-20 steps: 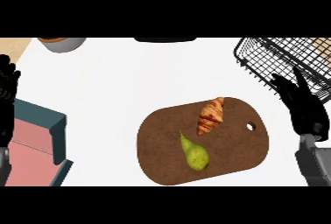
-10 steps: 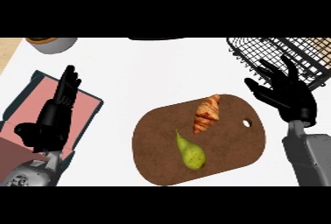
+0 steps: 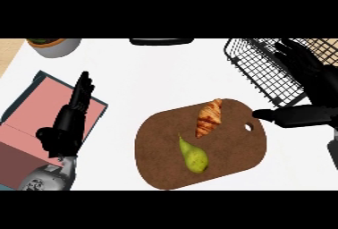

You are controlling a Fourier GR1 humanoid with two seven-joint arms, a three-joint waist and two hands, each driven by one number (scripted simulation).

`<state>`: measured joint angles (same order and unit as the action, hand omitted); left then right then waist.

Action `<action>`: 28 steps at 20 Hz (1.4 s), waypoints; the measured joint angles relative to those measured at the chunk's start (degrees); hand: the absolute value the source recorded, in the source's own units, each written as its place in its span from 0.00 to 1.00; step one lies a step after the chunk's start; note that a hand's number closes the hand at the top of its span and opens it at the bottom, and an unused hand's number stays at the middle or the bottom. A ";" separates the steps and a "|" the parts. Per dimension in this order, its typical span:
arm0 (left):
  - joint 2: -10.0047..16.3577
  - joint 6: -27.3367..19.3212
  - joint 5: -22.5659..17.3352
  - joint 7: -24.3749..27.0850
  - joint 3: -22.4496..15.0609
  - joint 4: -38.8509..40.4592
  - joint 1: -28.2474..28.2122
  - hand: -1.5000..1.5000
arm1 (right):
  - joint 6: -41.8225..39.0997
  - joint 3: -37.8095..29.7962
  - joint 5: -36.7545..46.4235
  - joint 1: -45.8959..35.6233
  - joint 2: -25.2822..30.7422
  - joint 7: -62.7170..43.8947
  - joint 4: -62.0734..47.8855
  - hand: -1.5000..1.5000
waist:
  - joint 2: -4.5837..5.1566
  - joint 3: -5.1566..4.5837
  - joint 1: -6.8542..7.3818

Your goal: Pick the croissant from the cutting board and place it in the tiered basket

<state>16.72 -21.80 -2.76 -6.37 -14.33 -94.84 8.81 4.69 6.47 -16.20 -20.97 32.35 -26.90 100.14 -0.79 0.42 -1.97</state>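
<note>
- Clearly, in the head view, the croissant (image 3: 209, 118) lies on the cutting board (image 3: 231, 152), at its upper part, well apart from the tiered basket (image 3: 260, 67).
- It is golden-brown with darker ridges across its back, narrow and slightly curved. One tip points up towards the board's top edge and the other down and to the left.
- The board is a dark brown slab with rounded corners, and a small round hole (image 3: 249, 127) sits near its right edge. It rests on the white bench (image 3: 158, 76).
- A green pear (image 3: 192, 154) lies on the same board just below the croissant. Its narrow end is close to the croissant's lower tip, and I cannot tell whether the two touch.
- The basket is black wire mesh at the upper right.
- The right hand (image 3: 315, 82) shows over the basket's right side. Its fingers are spread and straight, its thumb reaches left towards the board's hole, and it holds nothing.
- The left hand (image 3: 68, 123) is at the left, above a pink-topped, teal-edged box (image 3: 26, 114). Its fingers are straight and close together, pointing up the view, and it grips nothing.
- A grey bowl (image 3: 54, 46) sits at the top left corner, and a dark object (image 3: 162, 41) at the top edge.
</note>
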 measured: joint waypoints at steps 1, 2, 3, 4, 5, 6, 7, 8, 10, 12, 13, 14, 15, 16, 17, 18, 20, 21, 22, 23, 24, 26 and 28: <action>-0.17 -0.02 0.14 0.03 -0.27 0.03 -0.13 0.50 | -1.73 1.57 1.31 -0.75 2.35 -2.20 1.09 0.00 | -0.05 -0.08 0.21; -0.31 0.03 0.27 0.09 -0.54 0.05 -0.10 0.50 | -3.63 3.14 2.70 -1.64 4.76 -4.25 1.92 0.00 | -0.04 -0.14 0.47; -0.47 0.12 0.36 0.24 -0.75 0.16 0.07 0.50 | -5.41 4.54 3.93 -3.19 7.00 -6.67 2.60 0.00 | 0.02 -0.20 0.87; -0.40 0.22 0.43 0.37 -0.77 0.13 0.09 0.50 | -7.37 6.17 5.07 -4.60 9.08 -9.08 3.43 0.00 | 0.02 -0.28 1.31; -0.44 0.41 0.45 0.18 -1.03 -0.06 0.19 0.50 | -9.28 7.71 6.01 -6.25 10.90 -11.68 3.99 0.00 | 0.05 -0.33 1.80; -0.72 0.37 0.58 0.09 -1.30 -0.04 0.40 0.50 | -11.09 9.46 7.02 -7.81 12.35 -14.20 4.66 0.00 | 0.11 -0.35 2.13; -1.05 0.32 0.78 0.19 -1.70 0.00 0.44 0.50 | -12.80 11.38 7.90 -9.58 13.33 -16.90 5.26 0.00 | 0.17 -0.38 2.59; -1.07 0.59 0.70 0.07 -1.79 0.02 0.69 0.50 | -14.53 13.12 8.53 -11.54 14.17 -19.83 5.75 0.00 | 0.23 -0.41 2.96; -1.49 0.77 0.85 -0.09 -2.28 0.18 1.11 0.50 | -17.94 16.36 9.38 -16.07 14.81 -25.20 5.38 0.00 | 0.44 -0.42 3.87; -1.88 0.87 1.16 -0.11 -2.77 0.38 1.34 0.50 | -19.93 19.44 9.47 -20.67 13.86 -29.43 4.22 0.00 | 0.55 -0.40 4.41; -1.97 0.93 1.26 -0.13 -2.75 0.70 1.66 0.50 | -20.32 21.07 9.46 -22.88 12.84 -31.02 3.54 0.00 | 0.59 -0.39 4.55; -2.25 0.86 1.46 -0.21 -2.89 0.98 2.00 0.50 | -20.50 22.62 9.32 -24.81 11.67 -32.44 2.80 0.00 | 0.60 -0.36 4.54; -2.37 0.89 1.46 -0.14 -2.78 1.18 2.13 0.50 | -20.59 24.27 9.49 -26.43 10.32 -33.34 1.59 0.00 | 0.63 -0.33 4.58; -2.65 0.71 1.73 0.22 -2.93 1.48 1.99 0.50 | -20.88 25.27 8.73 -28.36 9.45 -34.40 0.81 0.00 | 0.60 -0.30 4.49; -2.92 0.51 1.84 0.16 -2.85 1.65 2.16 0.50 | -21.02 26.14 8.02 -30.20 8.40 -35.41 -0.09 0.00 | 0.55 -0.27 4.34; -3.02 0.68 1.68 0.01 -2.52 2.12 2.87 0.50 | -20.99 27.16 7.77 -31.95 7.01 -36.26 -1.35 0.00 | 0.56 -0.24 4.20; -3.09 1.01 1.38 -0.01 -2.27 2.12 2.74 0.50 | -20.88 29.07 7.34 -35.08 4.09 -37.57 -4.43 0.00 | 0.55 -0.18 4.23; -3.26 0.86 1.60 0.34 -2.45 1.93 2.18 0.50 | -20.80 29.98 7.42 -36.35 2.75 -38.00 -5.90 0.00 | 0.53 -0.15 4.20; -3.59 0.86 1.59 0.39 -2.32 2.44 2.66 0.50 | -20.88 30.74 7.36 -37.73 1.48 -38.13 -7.52 0.00 | 0.56 -0.11 4.02; -3.82 0.73 1.85 0.37 -2.45 2.47 2.74 0.50 | -21.05 31.36 7.28 -39.05 0.38 -38.14 -9.35 0.00 | 0.57 -0.08 3.95; -3.85 0.77 1.85 0.83 -2.29 2.61 2.42 0.50 | -21.07 32.04 7.26 -40.19 -0.85 -38.31 -10.86 0.00 | 0.56 -0.05 3.88; -3.73 1.01 1.78 1.05 -2.02 2.47 2.02 0.50 | -21.41 32.86 5.88 -42.18 -2.40 -38.87 -13.26 0.00 | 0.47 -0.01 3.61; -3.83 1.01 1.94 1.63 -1.88 2.57 1.79 0.50 | -21.73 33.90 4.66 -44.13 -4.00 -39.31 -16.17 0.00 | 0.45 0.00 3.49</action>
<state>12.90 -20.80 -0.82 -4.74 -16.20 -92.26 10.59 -17.04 40.37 -11.54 -65.10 28.35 -66.21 83.97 -0.35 0.42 1.52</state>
